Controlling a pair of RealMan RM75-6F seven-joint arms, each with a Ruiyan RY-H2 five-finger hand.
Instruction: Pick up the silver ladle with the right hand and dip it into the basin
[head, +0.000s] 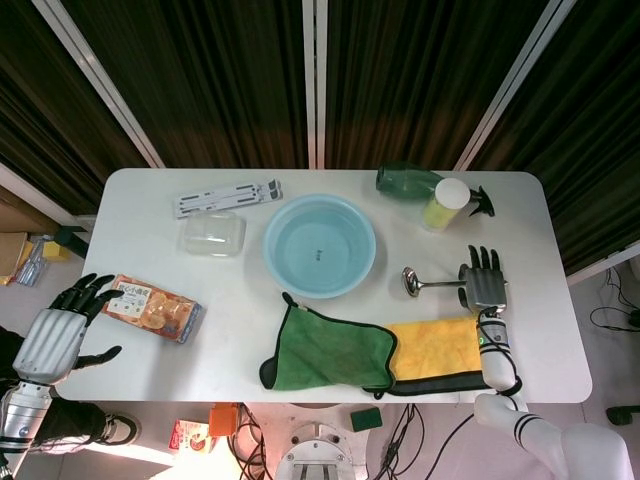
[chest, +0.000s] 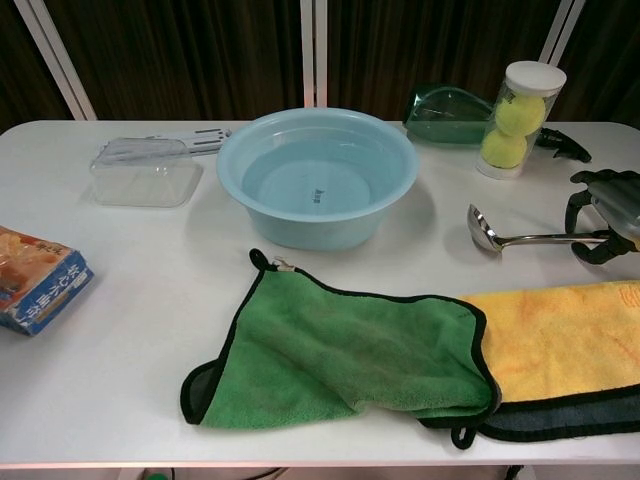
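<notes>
The silver ladle (head: 432, 284) lies on the white table, bowl end toward the light blue basin (head: 270, 250) of water, handle pointing right. In the chest view the ladle (chest: 530, 239) runs to the frame's right edge. My right hand (head: 486, 286) hovers over the handle's far end, palm down. In the chest view the right hand (chest: 605, 212) has its dark fingers curved down on either side of the handle, not closed on it. My left hand (head: 58, 332) hangs off the table's left edge with fingers apart and nothing in it.
A tennis-ball tube (chest: 520, 115) stands and a green bottle (chest: 448, 112) lies on its side behind the ladle. A yellow cloth (chest: 560, 335) and a green cloth (chest: 350, 355) lie in front. A clear box (head: 212, 235), a white stand (head: 228, 198) and a snack packet (head: 152, 308) are at the left.
</notes>
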